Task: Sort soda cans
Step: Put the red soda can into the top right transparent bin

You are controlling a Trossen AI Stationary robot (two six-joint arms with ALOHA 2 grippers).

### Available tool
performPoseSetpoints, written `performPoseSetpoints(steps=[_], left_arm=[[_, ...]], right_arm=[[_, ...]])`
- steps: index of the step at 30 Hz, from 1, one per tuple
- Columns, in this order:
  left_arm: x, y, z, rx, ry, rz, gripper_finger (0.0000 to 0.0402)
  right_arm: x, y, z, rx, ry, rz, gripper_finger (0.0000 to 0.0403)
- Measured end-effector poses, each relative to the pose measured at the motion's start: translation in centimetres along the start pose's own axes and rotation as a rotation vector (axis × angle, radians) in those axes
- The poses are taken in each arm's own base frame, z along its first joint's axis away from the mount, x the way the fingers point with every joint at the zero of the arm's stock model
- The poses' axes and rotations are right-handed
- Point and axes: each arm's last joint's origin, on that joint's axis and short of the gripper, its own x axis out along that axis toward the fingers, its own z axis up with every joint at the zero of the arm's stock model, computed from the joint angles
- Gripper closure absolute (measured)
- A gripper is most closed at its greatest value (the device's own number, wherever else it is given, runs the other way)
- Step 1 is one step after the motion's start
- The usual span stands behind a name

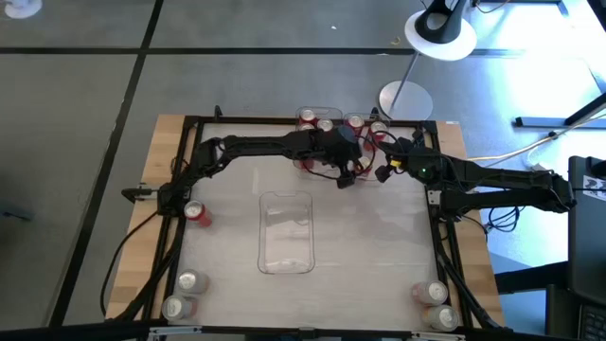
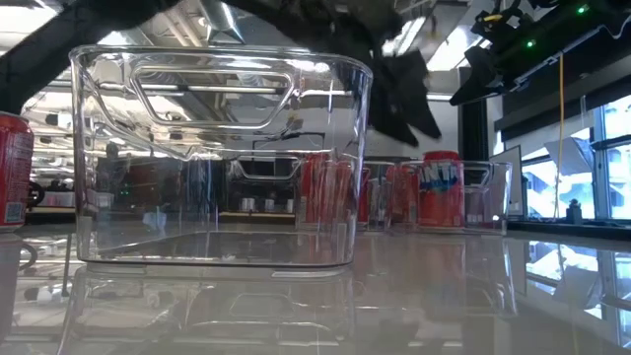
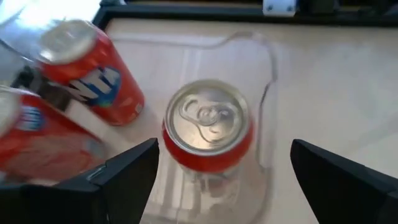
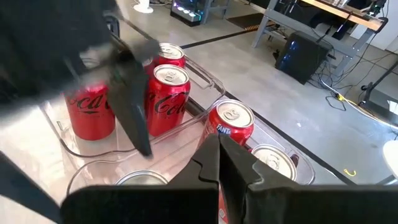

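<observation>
Hovering my left claw (image 3: 221, 171) over a clear bin at the far edge of the bench (image 1: 379, 275), I have its fingers (image 3: 127, 171) spread wide with nothing between them. An orange can (image 3: 208, 134) stands upright directly below, centred in the gap but touched by neither finger. Two more orange cans stand upright just beside it, one Fanta-marked (image 3: 93, 68). My right claw (image 4: 219, 155) is pinched fully shut and empty, poised above the neighbouring bins, where red Coca-Cola cans (image 4: 166, 96) stand upright in one and a Fanta can (image 4: 230, 124) in the next. Another clear bin (image 1: 286, 232) sits mid-bench. Loose cans stand near both near corners (image 1: 189, 281) and one red can (image 1: 197, 214) at the left side
</observation>
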Motion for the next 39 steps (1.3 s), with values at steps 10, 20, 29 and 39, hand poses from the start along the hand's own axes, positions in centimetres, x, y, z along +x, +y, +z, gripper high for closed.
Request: performPoseSetpoints(steps=[10, 20, 29, 39], left_arm=[[-13.5, 0.0, 2.8, 0.077, 0.115, 0.192, 0.0053], [-26.8, -1.0, 1.3, -0.083, 0.220, 0.180, 0.0053], [-33.2, -3.9, -1.8, -0.127, 0.385, 0.132, 0.0053], [-37.4, -6.0, -7.3, -0.206, 0.370, 0.139, 0.0053]], right_arm=[[0.0, 0.3, 0.1, 0.011, -0.002, 0.112, 0.0402], [-0.1, 0.5, 0.1, 0.061, 0.003, 0.179, 0.0402], [-0.1, 0.5, 0.1, 0.084, 0.005, 0.185, 0.0402], [-0.1, 0.5, 0.0, 0.082, 0.012, 0.184, 0.0402]])
